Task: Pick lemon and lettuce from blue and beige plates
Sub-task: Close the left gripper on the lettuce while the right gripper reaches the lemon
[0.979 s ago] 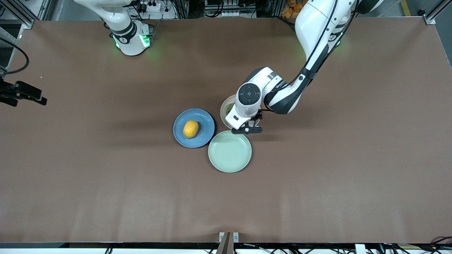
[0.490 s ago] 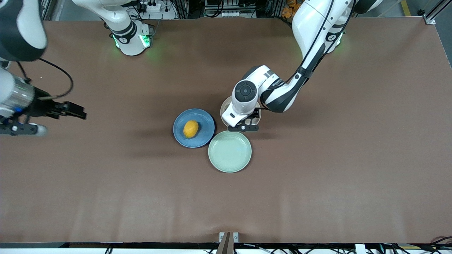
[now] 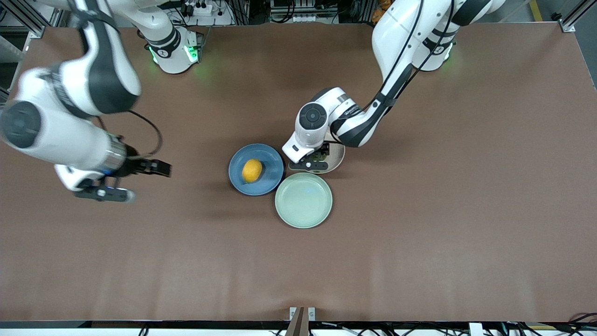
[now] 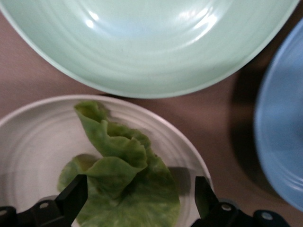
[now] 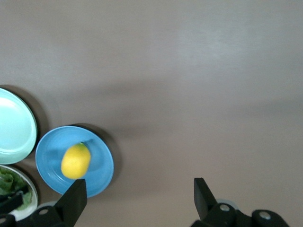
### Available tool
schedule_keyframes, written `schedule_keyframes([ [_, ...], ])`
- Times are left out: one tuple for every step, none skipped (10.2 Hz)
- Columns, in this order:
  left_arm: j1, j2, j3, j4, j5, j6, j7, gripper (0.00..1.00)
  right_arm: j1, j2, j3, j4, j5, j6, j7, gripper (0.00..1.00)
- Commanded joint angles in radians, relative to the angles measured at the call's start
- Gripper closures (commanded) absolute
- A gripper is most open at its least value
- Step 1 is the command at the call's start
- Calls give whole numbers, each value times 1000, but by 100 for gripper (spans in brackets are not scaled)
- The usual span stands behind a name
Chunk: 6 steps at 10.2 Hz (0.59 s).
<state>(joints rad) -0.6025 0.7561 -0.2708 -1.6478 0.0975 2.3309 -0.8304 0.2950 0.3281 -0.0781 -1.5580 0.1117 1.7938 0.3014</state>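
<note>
The yellow-orange lemon (image 3: 252, 170) lies on the blue plate (image 3: 270, 161); the right wrist view also shows this lemon (image 5: 75, 161) on its blue plate (image 5: 49, 153). The crinkled green lettuce (image 4: 125, 184) lies in the beige plate (image 4: 182, 144). From the front, the left arm's hand covers most of the beige plate (image 3: 337, 157) and most of the leaf. My left gripper (image 4: 138, 201) is open low over the leaf, one finger on either side. My right gripper (image 3: 161, 169) is open and empty over bare table, toward the right arm's end from the blue plate.
An empty mint-green plate (image 3: 303, 200) sits nearer the front camera, touching or almost touching both other plates. The left wrist view shows the mint plate (image 4: 151, 42) and the blue plate's rim (image 4: 284, 132) close by the beige plate.
The right arm has swung in from the table's edge toward the blue plate. The left gripper has shifted over the beige plate toward the blue plate. Both stay open.
</note>
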Motion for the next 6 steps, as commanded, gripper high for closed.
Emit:
schedule_keyframes([
  [-11,5,4,5,34,4,-18,0,51,32,-8,-57,16,97,53,0],
  [-8,0,4,5,34,1,-15,0,84,46,-6,-88,17,154,112,0],
  [-6,-3,4,5,34,-8,-12,0,96,55,-6,-112,22,195,169,0],
  [-3,-14,4,9,34,-42,-6,0,119,66,-6,-120,23,202,176,0],
  [-2,-24,2,13,34,-77,17,0,136,69,-6,-134,23,211,208,0],
  [0,-24,2,14,34,-93,33,0,148,80,-6,-148,29,225,223,0],
])
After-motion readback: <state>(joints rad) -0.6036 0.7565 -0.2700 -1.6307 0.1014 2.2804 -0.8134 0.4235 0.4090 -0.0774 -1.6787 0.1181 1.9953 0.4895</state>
